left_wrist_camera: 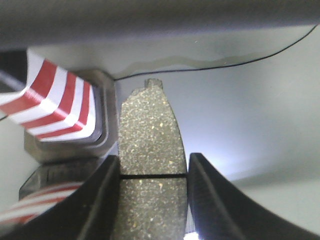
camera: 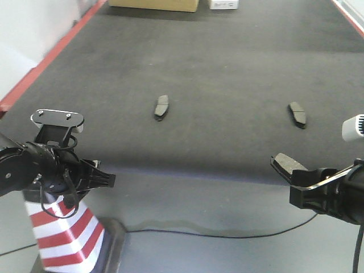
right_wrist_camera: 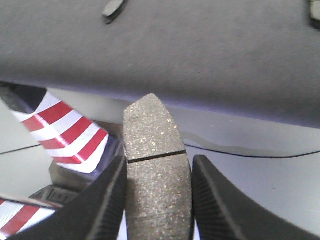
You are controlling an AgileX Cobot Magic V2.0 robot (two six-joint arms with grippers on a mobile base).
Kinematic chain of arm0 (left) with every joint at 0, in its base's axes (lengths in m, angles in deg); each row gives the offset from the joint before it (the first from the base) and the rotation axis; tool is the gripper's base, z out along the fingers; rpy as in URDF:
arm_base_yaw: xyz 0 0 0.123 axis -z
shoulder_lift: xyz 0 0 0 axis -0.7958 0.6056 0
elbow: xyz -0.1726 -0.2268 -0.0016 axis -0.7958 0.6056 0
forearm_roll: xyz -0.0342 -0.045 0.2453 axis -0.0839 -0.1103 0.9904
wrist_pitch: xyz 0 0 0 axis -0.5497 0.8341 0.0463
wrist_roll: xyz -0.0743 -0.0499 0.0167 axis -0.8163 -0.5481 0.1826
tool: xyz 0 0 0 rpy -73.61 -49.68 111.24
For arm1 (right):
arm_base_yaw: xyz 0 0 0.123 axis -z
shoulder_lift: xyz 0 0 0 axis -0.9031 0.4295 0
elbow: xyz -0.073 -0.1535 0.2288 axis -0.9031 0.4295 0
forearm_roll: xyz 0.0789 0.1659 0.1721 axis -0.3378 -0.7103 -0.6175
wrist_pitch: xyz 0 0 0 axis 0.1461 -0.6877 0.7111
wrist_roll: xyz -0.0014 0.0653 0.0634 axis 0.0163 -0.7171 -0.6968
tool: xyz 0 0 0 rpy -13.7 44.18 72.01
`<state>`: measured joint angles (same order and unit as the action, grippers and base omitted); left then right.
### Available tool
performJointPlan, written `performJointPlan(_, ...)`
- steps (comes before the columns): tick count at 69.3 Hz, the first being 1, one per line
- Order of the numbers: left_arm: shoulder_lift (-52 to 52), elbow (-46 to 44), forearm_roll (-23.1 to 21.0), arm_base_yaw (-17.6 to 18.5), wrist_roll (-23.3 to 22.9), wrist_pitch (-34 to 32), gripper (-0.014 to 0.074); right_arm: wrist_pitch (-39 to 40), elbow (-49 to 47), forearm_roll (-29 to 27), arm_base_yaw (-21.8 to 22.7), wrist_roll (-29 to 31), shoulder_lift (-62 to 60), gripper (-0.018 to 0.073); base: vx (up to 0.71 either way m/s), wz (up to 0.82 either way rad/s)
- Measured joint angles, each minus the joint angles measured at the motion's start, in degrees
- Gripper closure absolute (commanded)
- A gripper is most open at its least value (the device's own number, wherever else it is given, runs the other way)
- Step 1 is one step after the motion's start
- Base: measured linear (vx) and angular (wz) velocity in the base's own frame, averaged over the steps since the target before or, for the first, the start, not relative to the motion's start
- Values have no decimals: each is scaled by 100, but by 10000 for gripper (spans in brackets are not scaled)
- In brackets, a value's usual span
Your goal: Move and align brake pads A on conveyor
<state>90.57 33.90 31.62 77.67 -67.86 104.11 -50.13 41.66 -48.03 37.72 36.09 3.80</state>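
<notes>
Two brake pads are held off the belt, one in each gripper, on the near side of the conveyor [camera: 227, 68]. The left gripper [left_wrist_camera: 152, 172] is clamped on a speckled grey pad [left_wrist_camera: 150, 135] at its groove, above the pale floor [left_wrist_camera: 250, 100] and close to a red-and-white striped cone [camera: 65, 230]. The right gripper [right_wrist_camera: 157, 175] likewise grips its pad [right_wrist_camera: 155, 140], whose tip reaches the belt's near edge. A thin black cable [camera: 227, 234] runs across the floor below the conveyor. Farther on, two more pads lie flat on the belt, well apart: one toward the left [camera: 162, 107], one toward the right [camera: 297, 114]. At the conveyor's far end sits a cardboard box [camera: 153, 5].
</notes>
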Motion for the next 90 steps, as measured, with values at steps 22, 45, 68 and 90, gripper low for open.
performJointPlan(22, 0, 0, 0, 0, 0, 0, 577, 0, 0, 0, 0, 0, 0, 492, 20, -16)
performJointPlan(45, 0, 0, 0, 0, 0, 0, 577, 0, 0, 0, 0, 0, 0, 492, 25, -13)
performJointPlan(68, 0, 0, 0, 0, 0, 0, 577, 0, 0, 0, 0, 0, 0, 492, 26, -8)
performJointPlan(90, 0, 0, 0, 0, 0, 0, 577, 0, 0, 0, 0, 0, 0, 492, 24, -1)
